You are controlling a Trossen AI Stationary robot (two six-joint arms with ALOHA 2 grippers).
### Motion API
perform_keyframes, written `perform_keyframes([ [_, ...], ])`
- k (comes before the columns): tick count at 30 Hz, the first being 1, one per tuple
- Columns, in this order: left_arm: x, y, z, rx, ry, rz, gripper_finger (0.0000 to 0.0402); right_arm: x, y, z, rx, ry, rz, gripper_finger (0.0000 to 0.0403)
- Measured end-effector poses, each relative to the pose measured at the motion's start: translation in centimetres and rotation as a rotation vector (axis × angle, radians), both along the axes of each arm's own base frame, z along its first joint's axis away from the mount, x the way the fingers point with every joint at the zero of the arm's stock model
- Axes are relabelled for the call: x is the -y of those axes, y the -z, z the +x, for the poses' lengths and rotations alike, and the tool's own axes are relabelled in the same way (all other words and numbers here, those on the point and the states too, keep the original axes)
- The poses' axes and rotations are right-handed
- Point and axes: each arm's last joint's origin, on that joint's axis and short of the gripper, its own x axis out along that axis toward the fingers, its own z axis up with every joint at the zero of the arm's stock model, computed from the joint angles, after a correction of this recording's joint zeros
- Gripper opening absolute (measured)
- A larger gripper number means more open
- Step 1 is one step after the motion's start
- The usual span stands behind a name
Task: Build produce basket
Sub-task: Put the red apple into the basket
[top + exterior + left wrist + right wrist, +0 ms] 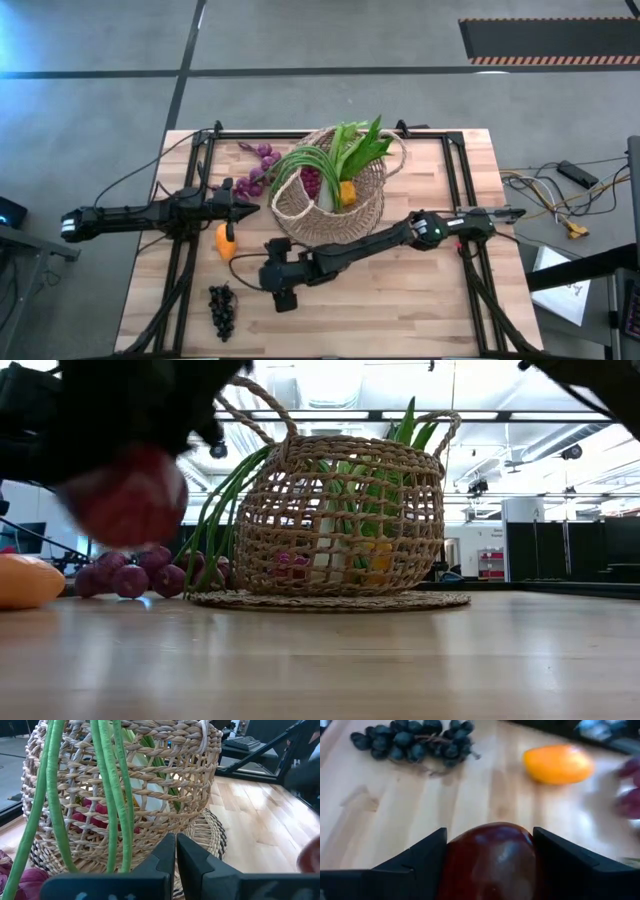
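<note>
- Nearest the right wrist camera sits the dark red apple (492, 857), filling the gap between the two dark fingers (417, 860) of the right gripper (283, 290); the fingers press against both its sides, so the claw is clamped on it.
- From the low view the apple (125, 495) hangs clear of the wood, a blurred red ball under the dark gripper, so it looks lifted rather than resting.
- Just beyond the claw lie the dark grape bunch (410, 740) and an orange fruit (559, 764), both on the bare table (420, 310).
- Farther out, the left gripper (175, 852) waits near the basket's side with its fingers pressed together, holding nothing (green scallion stalks (112, 795) droop in front of it).
- At the table's far middle stands the basket (370, 205), upright on a woven mat (330, 600).
- Already inside: leafy greens (355, 145), a purple-red grape bunch (312, 182) and an orange fruit (347, 192).
- Outside it: purple onions (262, 165) beside the basket's left side, the orange fruit (226, 242) near the left gripper, the dark grapes (222, 305) near the front edge, and the apple in hand.
- By this count the basket seems roughly half built; the apple looks like the next item in.
</note>
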Motion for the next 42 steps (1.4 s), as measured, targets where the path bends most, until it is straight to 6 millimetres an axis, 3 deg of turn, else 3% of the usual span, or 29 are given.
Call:
perform_keyframes([
  [5, 0.0, 0.0, 0.0, -0.001, 0.000, 0.000, 0.0000, -1.6, -4.2, -2.7, 0.038, 0.054, -0.182, 0.0263],
  [10, 0.0, 0.0, 0.0, 0.000, 0.000, 0.000, 0.0000, -1.5, -8.3, -6.3, 0.065, 0.142, -0.336, 0.0262],
  [15, 0.0, 0.0, 0.0, 0.000, 0.000, 0.000, 0.0000, 0.9, -11.0, -11.7, 0.098, 0.291, -0.405, 0.0263],
  [20, 0.0, 0.0, 0.0, 0.000, 0.000, 0.000, 0.0000, 4.3, -12.1, -17.0, 0.225, 0.505, -0.506, 0.0263],
  [25, 0.0, 0.0, 0.0, 0.000, 0.000, 0.000, 0.0000, 8.4, -11.0, -20.1, 0.359, 0.624, -0.499, 0.0263],
  [32, 0.0, 0.0, 0.0, 0.000, 0.000, 0.000, 0.0000, 13.4, -6.6, -21.5, 0.540, 0.660, -0.352, 0.0264],
  [37, 0.0, 0.0, 0.0, 0.000, 0.000, 0.000, 0.0000, 15.0, -4.4, -21.8, 0.571, 0.662, -0.193, 0.0264],
  [42, 0.0, 0.0, 0.0, -0.001, 0.000, 0.000, 0.0000, 15.0, -3.3, -21.7, 0.532, 0.650, -0.135, 0.0266],
])
